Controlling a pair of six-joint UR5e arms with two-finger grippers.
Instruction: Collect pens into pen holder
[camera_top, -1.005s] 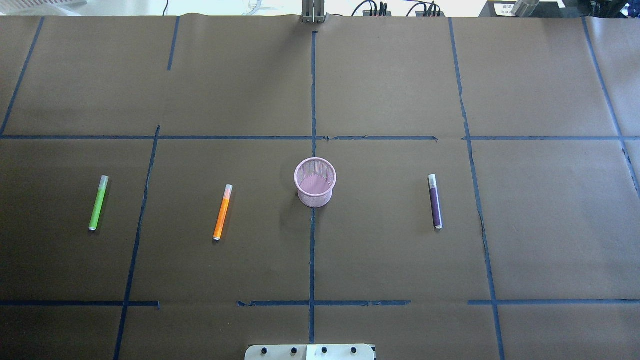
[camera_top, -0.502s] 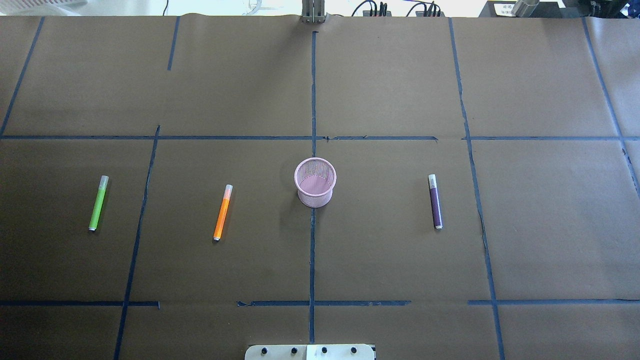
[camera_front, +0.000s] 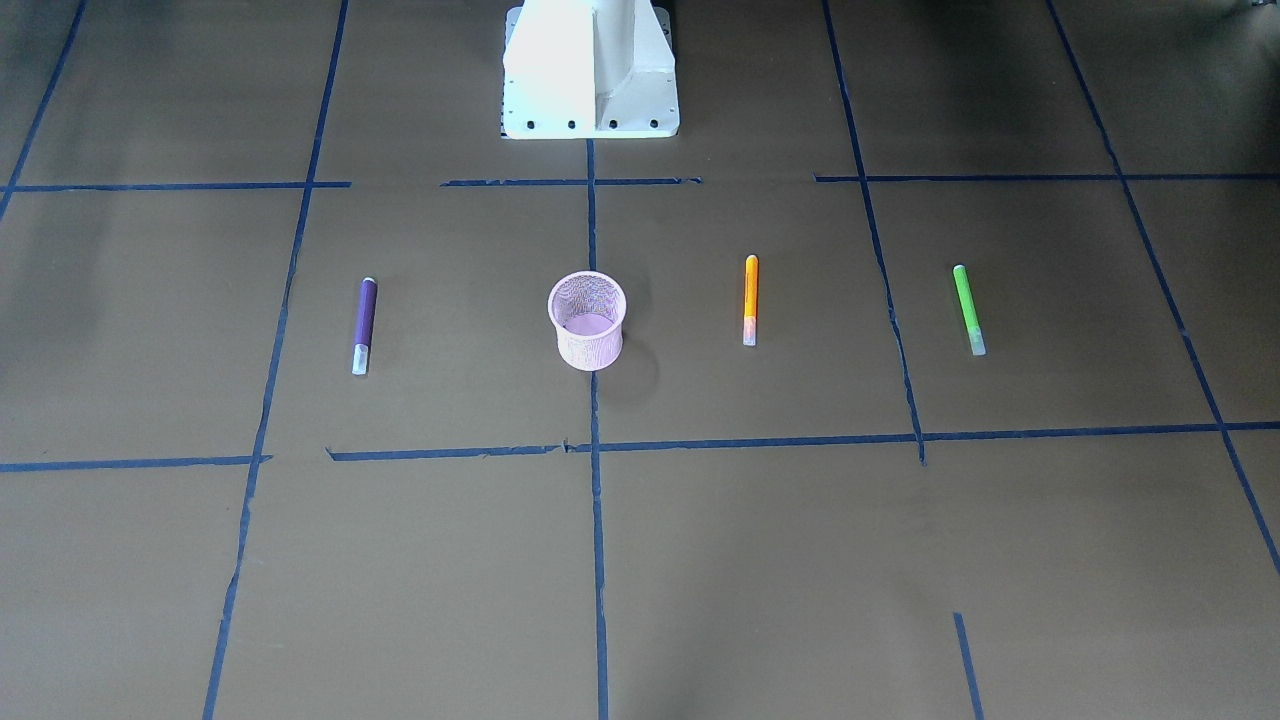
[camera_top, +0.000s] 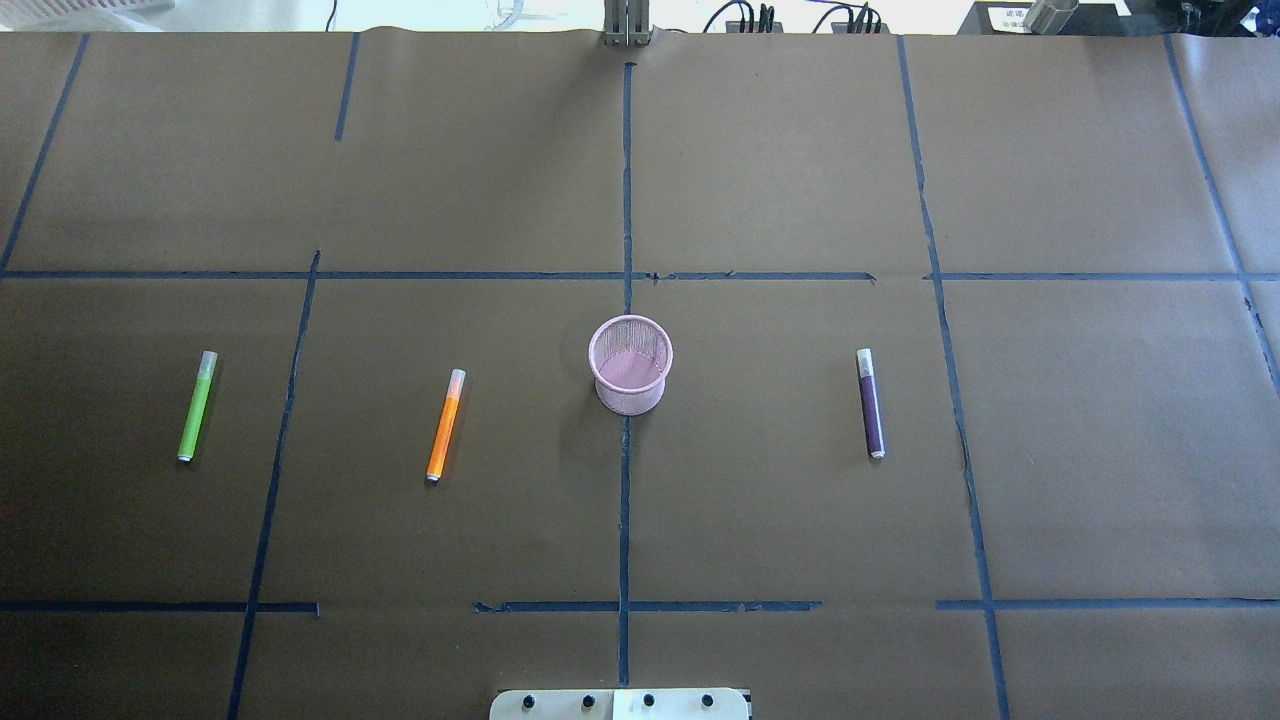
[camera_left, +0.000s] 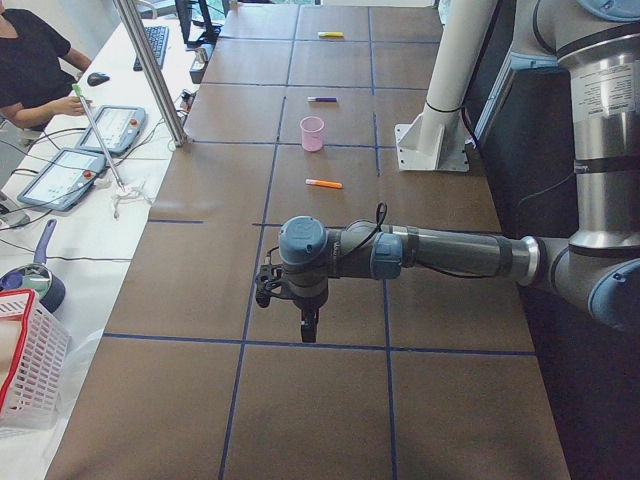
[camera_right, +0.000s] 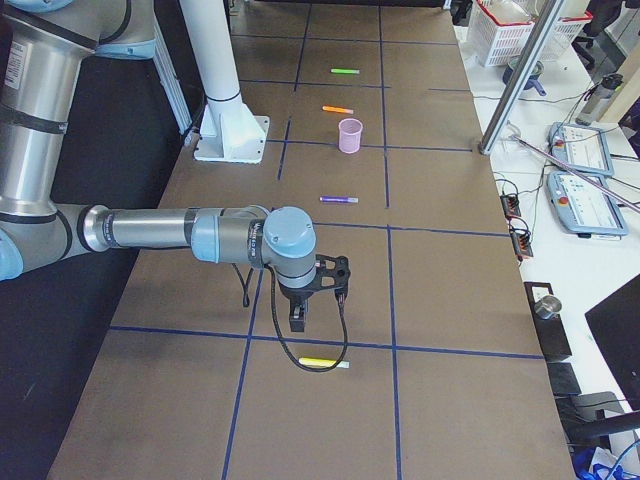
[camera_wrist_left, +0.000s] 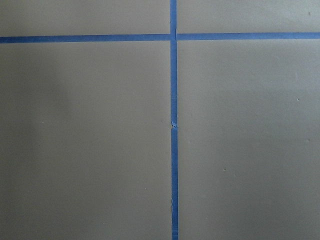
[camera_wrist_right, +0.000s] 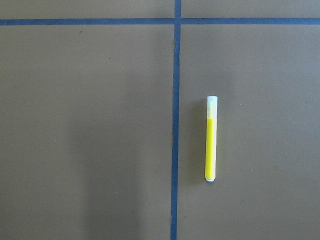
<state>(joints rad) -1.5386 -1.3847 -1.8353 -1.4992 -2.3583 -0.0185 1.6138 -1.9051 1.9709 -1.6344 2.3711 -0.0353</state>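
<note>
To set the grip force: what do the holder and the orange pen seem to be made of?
Holder: pink wire mesh, probably painted metal; a fine open grid shows in its wall. Orange pen: likely smooth plastic, with a bright opaque barrel and a pale translucent cap.

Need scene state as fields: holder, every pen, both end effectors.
pen holder: upright, centre, empty
orange pen: lying flat, robot's left of holder, apart from it
green pen: lying flat, further left
purple pen: lying flat, robot's right of holder
yellow pen: lying flat, far right end
left end effector: no pen in its wrist view; open or shut unclear
right end effector: near yellow pen; open or shut unclear
</note>
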